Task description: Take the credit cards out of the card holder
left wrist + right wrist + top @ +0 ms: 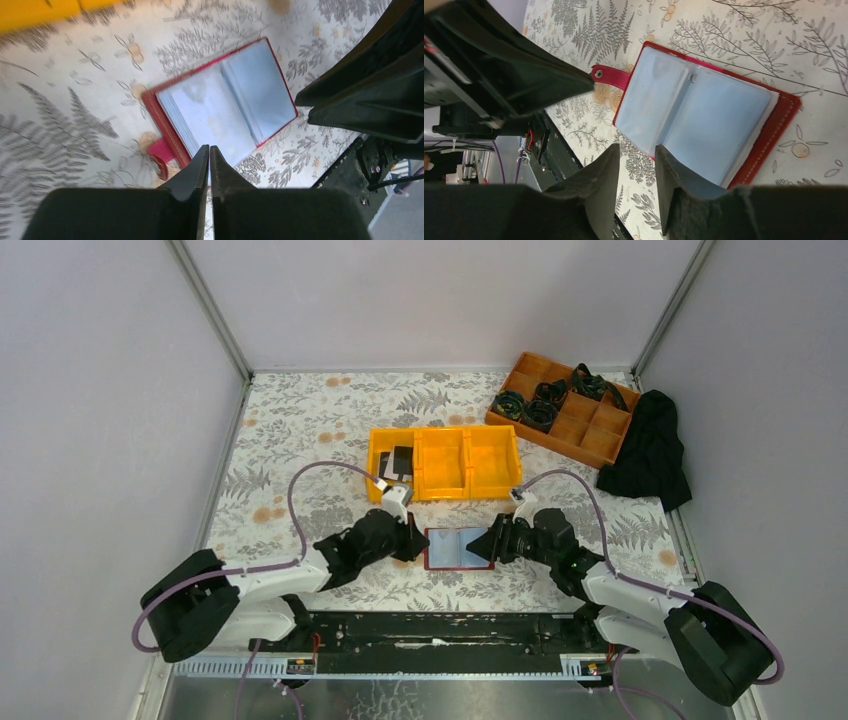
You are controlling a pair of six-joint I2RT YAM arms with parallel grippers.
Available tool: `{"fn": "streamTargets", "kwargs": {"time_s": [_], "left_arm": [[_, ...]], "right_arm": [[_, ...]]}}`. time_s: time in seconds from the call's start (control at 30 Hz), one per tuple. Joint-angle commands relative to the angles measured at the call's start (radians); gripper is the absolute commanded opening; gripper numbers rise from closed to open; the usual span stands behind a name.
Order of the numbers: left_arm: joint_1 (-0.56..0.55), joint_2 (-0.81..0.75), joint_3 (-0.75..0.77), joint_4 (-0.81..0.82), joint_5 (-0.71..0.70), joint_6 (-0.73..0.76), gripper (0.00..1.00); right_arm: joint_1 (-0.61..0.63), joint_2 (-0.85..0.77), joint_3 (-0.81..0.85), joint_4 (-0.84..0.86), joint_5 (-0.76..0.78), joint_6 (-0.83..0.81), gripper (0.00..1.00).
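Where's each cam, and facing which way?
Top: above, behind the robot, facing down on table, yellow bin, left gripper, right gripper.
Left wrist: looks past its shut left gripper at card holder.
Right wrist: looks past its open right gripper at card holder.
Shared: all three show the card holder; each wrist sees the other gripper.

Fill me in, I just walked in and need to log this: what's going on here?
A flat red folding card holder lies open between the robot's two pincers. The left pincer is shut and empty at its left edge; the right pincer stands open at its right. Thin black and grey-white cards lie in the left compartment of the yellow bin.
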Motion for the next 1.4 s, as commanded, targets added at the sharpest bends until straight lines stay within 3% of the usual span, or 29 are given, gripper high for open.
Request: {"fn": "streamTargets", "kwargs": {"time_s": [0.0,0.2,0.33,0.5,0.63,0.83,1.37], "left_arm": [[-0.055,0.075,-0.02,0.204,-0.026,-0.076,0.12],[-0.094,0.216,0.0,0.321,-0.014,-0.11,0.12],[-0.1,0.228,0.002,0.302,-0.05,-0.113,0.11],[-0.099,0.148,-0.012,0.188,-0.116,-0.104,0.26],[-0.098,0.127,-0.014,0.143,-0.155,-0.103,0.3],[-0.099,0.2,0.018,0.099,-0.188,-0.126,0.32],[-0.099,0.301,0.042,0.122,-0.157,-0.115,0.33]], "right_arm": [[0.033,0.017,0.055,0.053,0.036,-0.024,0.41],[0.062,0.077,0.06,0.066,0.068,-0.017,0.42],[0.063,0.073,0.035,0.049,0.118,-0.016,0.42],[0.063,0.054,0.026,-0.004,0.204,0.001,0.46],[0.063,0.08,0.029,0.011,0.197,0.008,0.48],[0.063,0.115,0.027,0.034,0.181,0.021,0.61],[0.063,0.101,0.025,0.01,0.186,0.018,0.64]]}}
